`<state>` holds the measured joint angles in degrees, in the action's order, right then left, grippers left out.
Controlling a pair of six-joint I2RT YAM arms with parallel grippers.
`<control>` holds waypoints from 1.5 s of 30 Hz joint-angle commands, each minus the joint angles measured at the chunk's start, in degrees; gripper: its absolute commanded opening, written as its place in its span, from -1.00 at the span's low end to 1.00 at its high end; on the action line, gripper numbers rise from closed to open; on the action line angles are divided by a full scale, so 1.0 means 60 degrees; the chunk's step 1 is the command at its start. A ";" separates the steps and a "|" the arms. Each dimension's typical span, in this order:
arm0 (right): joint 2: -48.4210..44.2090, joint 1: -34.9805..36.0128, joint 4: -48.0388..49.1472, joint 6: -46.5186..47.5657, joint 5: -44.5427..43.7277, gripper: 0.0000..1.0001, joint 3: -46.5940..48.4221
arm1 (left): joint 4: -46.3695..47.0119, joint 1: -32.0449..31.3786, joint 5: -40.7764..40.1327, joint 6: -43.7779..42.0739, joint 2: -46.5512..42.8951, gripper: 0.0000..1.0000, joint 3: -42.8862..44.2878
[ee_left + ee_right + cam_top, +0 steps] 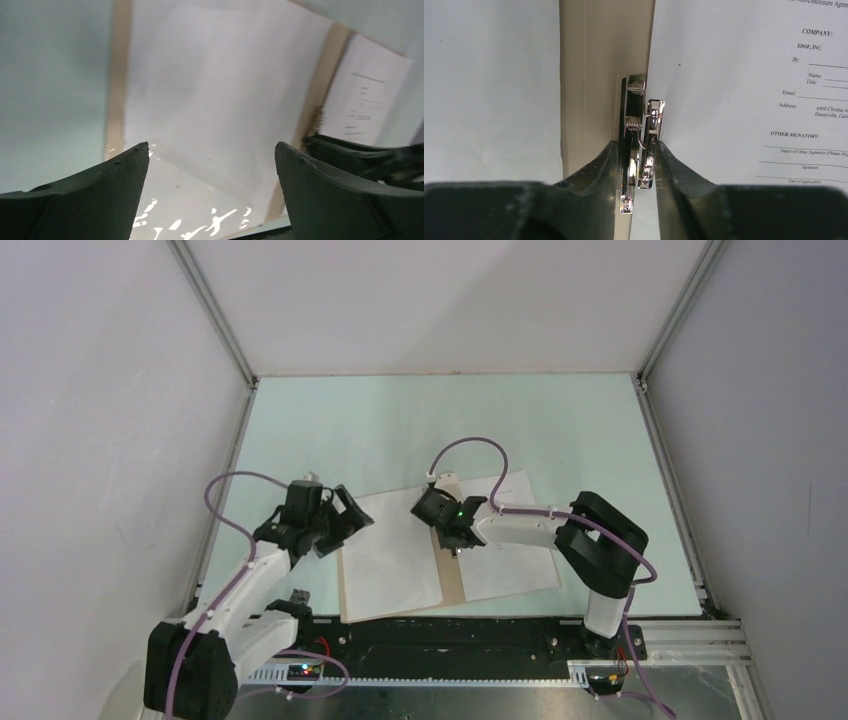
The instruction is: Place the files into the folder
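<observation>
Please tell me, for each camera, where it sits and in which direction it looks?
Top external: above and behind the arms, facing down at the table; both arms, left pincer and right pincer show.
Left wrist: on the left arm, facing down at the blank sheet; its open fingers show.
Right wrist: on the right arm, close above the clip; its fingers squeeze it.
Shared: both wrist views show the folder spine and the printed sheet.

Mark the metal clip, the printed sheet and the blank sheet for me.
metal clip [633, 125]: right wrist view, on its coiled spring.
printed sheet [724, 75]: right wrist view, on the bare margin left of the text.
blank sheet [392, 558]: top external view, on its middle.
</observation>
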<state>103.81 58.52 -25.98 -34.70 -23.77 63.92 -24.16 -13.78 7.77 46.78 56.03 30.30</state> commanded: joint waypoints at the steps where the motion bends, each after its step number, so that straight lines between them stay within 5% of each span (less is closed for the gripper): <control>1: 0.0216 -0.0348 -0.0228 0.0314 0.0219 -0.49 0.0223 | -0.0763 0.0231 -0.1096 -0.0679 -0.0940 0.99 -0.0378; 13: -0.1212 -0.2443 0.0728 0.0832 0.4302 -0.99 -0.0589 | -0.1677 0.0246 -0.1739 -0.0571 -0.1067 0.99 -0.0132; 21: -0.2179 -0.3504 0.0857 0.0838 0.5739 -1.00 -0.0605 | -0.1640 0.0238 -0.1226 -0.0667 -0.0744 0.99 -0.0085; 25: -0.2256 -0.3381 0.0264 0.0934 0.4980 -0.93 -0.0362 | -0.1611 0.0232 -0.1037 -0.0734 -0.0601 0.99 -0.0010; 28: -0.2131 -0.2879 -0.0271 0.1028 0.3270 -0.38 -0.0148 | -0.1603 0.0244 -0.1024 -0.0723 -0.0647 1.00 0.0026; 31: -0.1658 -0.2119 -0.0606 0.0932 0.2068 -0.17 0.0121 | -0.1622 0.0239 -0.1070 -0.0687 -0.0652 0.99 0.0078; 45: 0.0093 -0.1197 -0.1183 0.0550 0.0388 -0.53 0.0885 | -0.1613 0.0241 -0.1160 -0.0664 -0.0516 0.99 0.0140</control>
<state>103.37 50.41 -31.64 -30.41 -16.95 66.54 -34.04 -12.71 0.84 43.88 52.88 28.62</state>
